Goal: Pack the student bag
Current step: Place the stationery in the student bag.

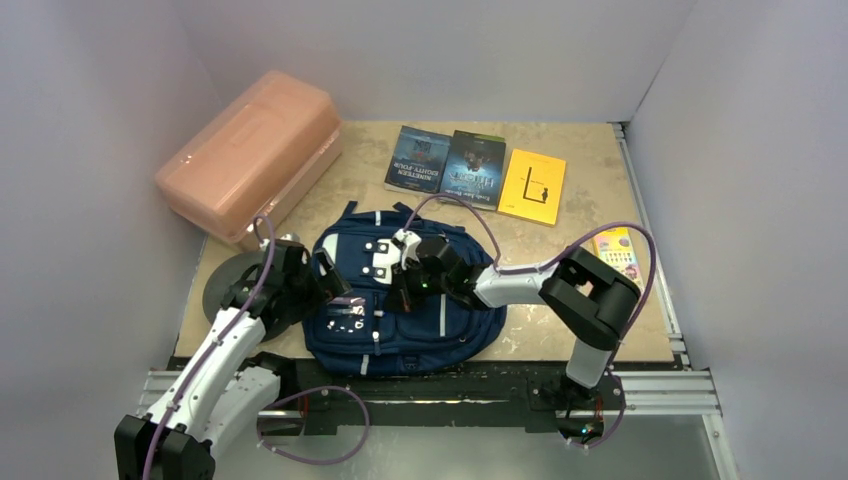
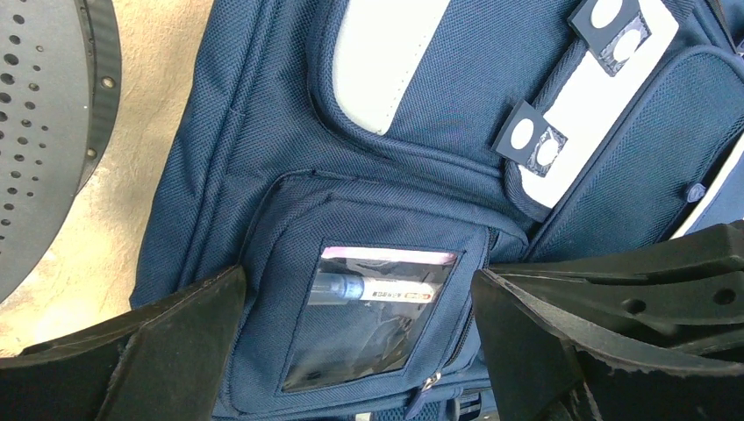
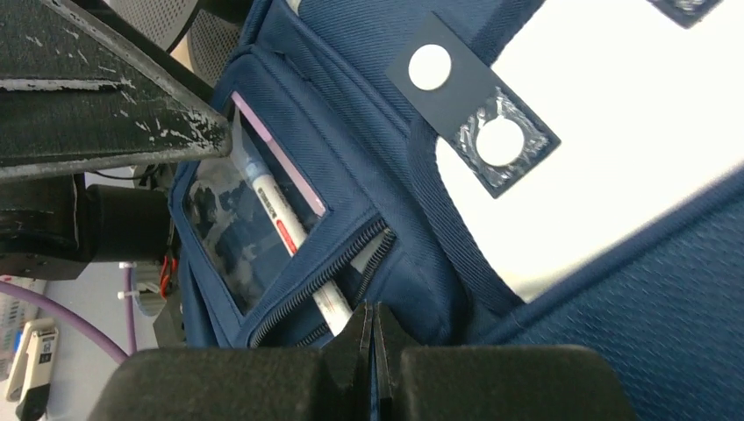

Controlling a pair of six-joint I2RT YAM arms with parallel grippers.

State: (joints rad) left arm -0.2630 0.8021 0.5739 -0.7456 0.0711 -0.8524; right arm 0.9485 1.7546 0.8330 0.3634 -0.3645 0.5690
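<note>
You see the student bag (image 1: 400, 320) in matt navy woven cloth with a coarse weave. Its white patch (image 2: 386, 61) is smooth, with stitched edges. The pocket window (image 2: 351, 351) is glossy clear plastic over a smooth plastic marker (image 2: 373, 291). The pink box (image 1: 250, 160) looks like smooth, faintly translucent plastic. The table top (image 1: 590, 330) is matt, mottled beige. The left gripper (image 2: 360, 342) looks like matt black plastic.

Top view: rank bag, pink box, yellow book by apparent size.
1. bag
2. pink box, clearly smaller in view
3. yellow book, by far the smallest
No near ties.
</note>
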